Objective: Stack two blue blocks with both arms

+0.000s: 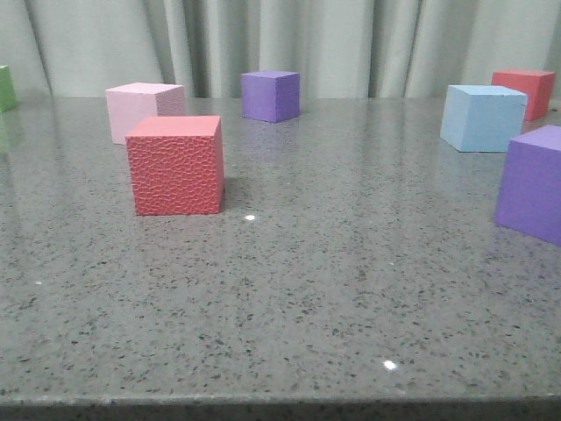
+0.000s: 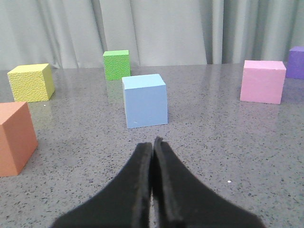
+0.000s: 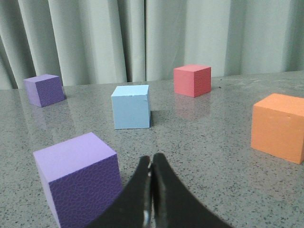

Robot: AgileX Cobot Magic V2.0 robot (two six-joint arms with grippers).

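One pale blue block [image 1: 483, 117] rests on the grey table at the right rear in the front view. The right wrist view shows that blue block [image 3: 131, 106] straight ahead of my right gripper [image 3: 152, 159], which is shut and empty, a short gap away. The left wrist view shows a second blue block [image 2: 144, 100] just ahead of my left gripper [image 2: 152, 143], also shut with nothing held. That second block lies outside the front view. Neither gripper appears in the front view.
A red cube [image 1: 176, 164] and a pale pink cube [image 1: 142, 110] stand at left, purple cubes at the rear [image 1: 271, 95] and right edge [image 1: 534, 182], another red cube [image 1: 524, 91] behind. Yellow [image 2: 30, 82], green [image 2: 117, 64] and orange [image 2: 15, 137] cubes surround the left gripper; an orange cube [image 3: 279, 127] lies near the right.
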